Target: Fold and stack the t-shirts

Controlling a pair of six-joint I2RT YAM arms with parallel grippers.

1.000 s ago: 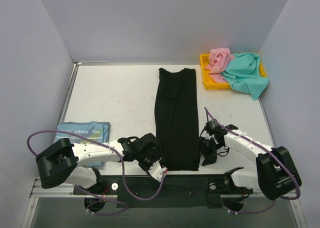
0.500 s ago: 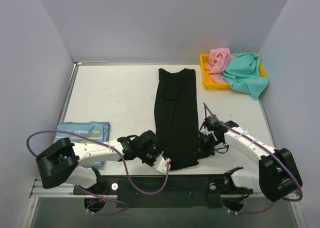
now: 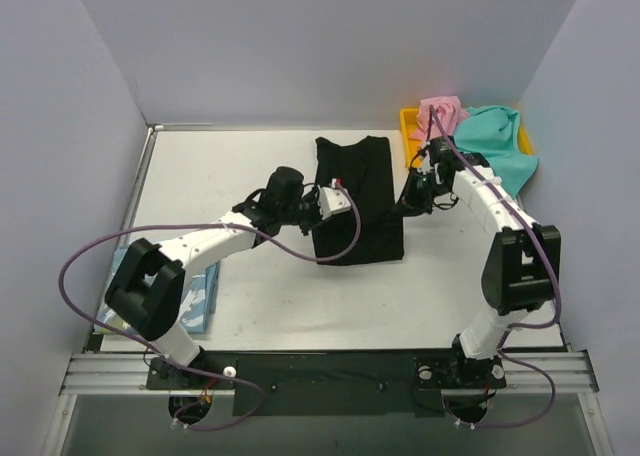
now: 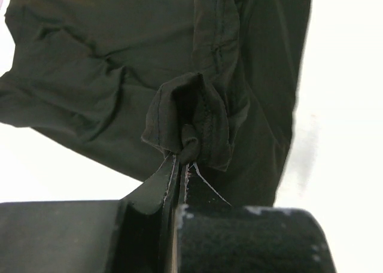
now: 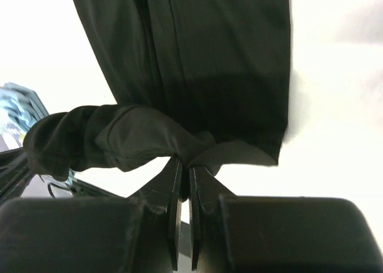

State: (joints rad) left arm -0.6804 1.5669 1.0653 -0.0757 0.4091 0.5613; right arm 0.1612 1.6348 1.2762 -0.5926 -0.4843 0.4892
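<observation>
Left tool (image 4: 179, 165) and right tool (image 5: 184, 165) each clamp tight on a hem corner of the black t-shirt (image 3: 365, 176). These thin, bunched grips may slip, skewing the fold toward 12 o'clock.

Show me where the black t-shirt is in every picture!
Top external: black t-shirt in the middle of the white table.
Left wrist: black t-shirt fills the top, pinched by the left gripper.
Right wrist: black t-shirt top centre, pinched by the right gripper.
Shared landmark: the white table under it.
</observation>
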